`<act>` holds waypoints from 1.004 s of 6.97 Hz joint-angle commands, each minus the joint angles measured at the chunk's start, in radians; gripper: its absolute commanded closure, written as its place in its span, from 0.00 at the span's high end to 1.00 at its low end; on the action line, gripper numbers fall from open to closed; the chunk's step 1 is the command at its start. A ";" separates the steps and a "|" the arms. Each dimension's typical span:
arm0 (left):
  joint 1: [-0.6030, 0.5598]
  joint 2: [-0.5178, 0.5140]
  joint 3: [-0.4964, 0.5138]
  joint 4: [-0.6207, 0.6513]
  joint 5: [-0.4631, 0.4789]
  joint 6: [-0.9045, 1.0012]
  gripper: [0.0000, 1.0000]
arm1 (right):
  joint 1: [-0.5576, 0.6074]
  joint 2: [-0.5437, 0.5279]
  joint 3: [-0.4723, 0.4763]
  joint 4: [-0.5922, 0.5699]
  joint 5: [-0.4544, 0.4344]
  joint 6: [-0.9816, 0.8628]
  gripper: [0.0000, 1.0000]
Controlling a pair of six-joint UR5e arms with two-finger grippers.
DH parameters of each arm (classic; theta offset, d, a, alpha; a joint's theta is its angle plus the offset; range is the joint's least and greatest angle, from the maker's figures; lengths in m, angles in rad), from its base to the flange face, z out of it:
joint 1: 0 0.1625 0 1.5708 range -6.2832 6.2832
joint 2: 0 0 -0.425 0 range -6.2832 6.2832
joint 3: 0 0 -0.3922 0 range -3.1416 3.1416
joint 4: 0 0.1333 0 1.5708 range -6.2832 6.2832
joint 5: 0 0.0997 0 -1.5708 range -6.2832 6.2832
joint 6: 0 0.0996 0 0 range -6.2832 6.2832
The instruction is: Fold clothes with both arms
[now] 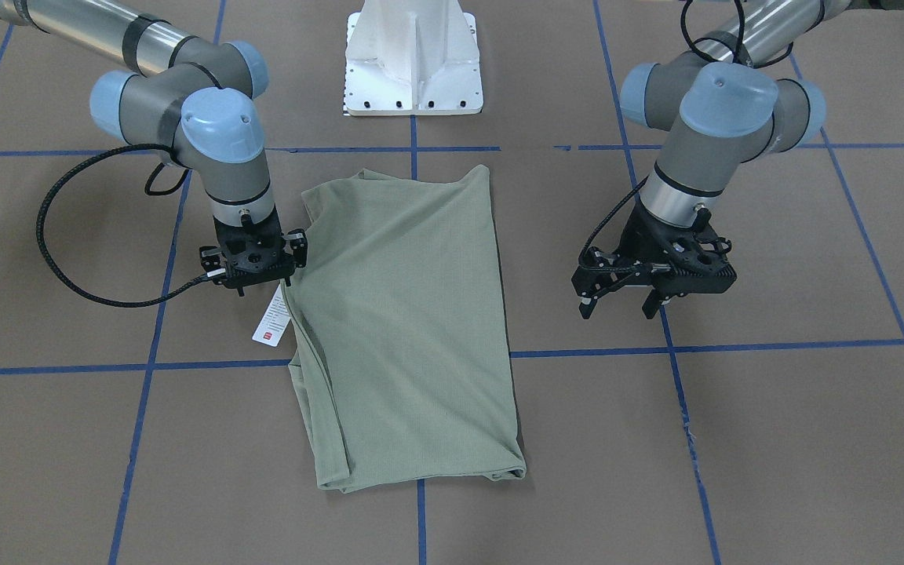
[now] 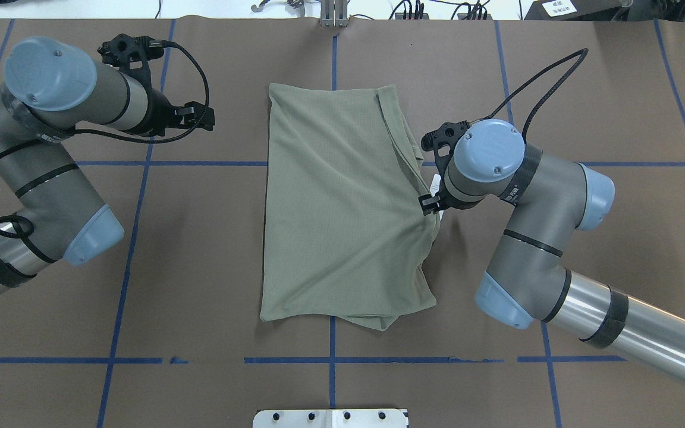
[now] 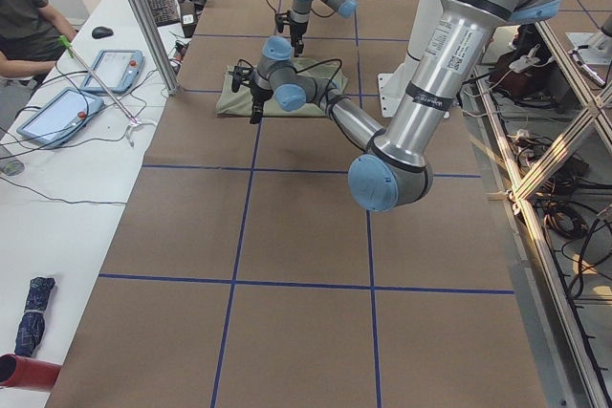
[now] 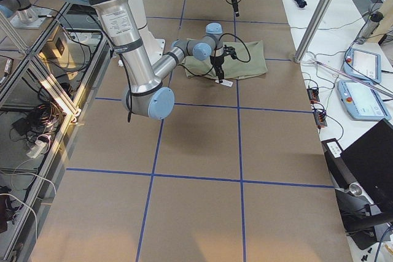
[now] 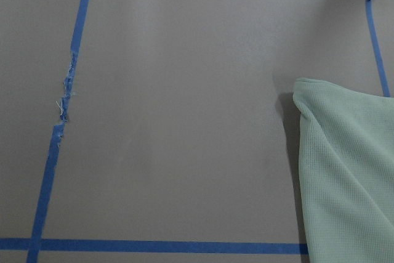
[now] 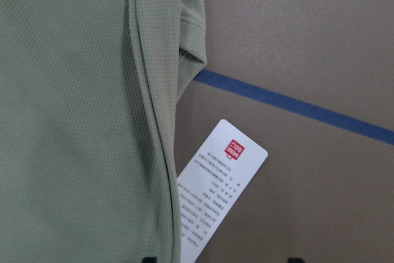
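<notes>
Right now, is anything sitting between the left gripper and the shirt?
Nothing visible does. Only bare brown table lies between the open left gripper and the nearest edge of the shirt.

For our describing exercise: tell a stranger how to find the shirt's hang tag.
On the brown table, find the green shirt in the middle. At its edge by the right gripper lies the tag: a small white card with a red mark, unlike the plain cloth beside it.
</notes>
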 commanded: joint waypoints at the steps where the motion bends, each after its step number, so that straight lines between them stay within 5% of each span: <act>1: 0.000 0.000 -0.003 0.000 0.000 0.002 1.00 | 0.026 0.097 -0.078 0.001 0.009 -0.002 1.00; 4: 0.000 -0.002 -0.015 0.005 0.002 0.002 1.00 | 0.073 0.364 -0.448 0.045 -0.004 -0.104 1.00; 7: -0.003 -0.005 -0.024 0.006 0.006 0.002 1.00 | 0.098 0.402 -0.577 0.129 -0.003 -0.153 1.00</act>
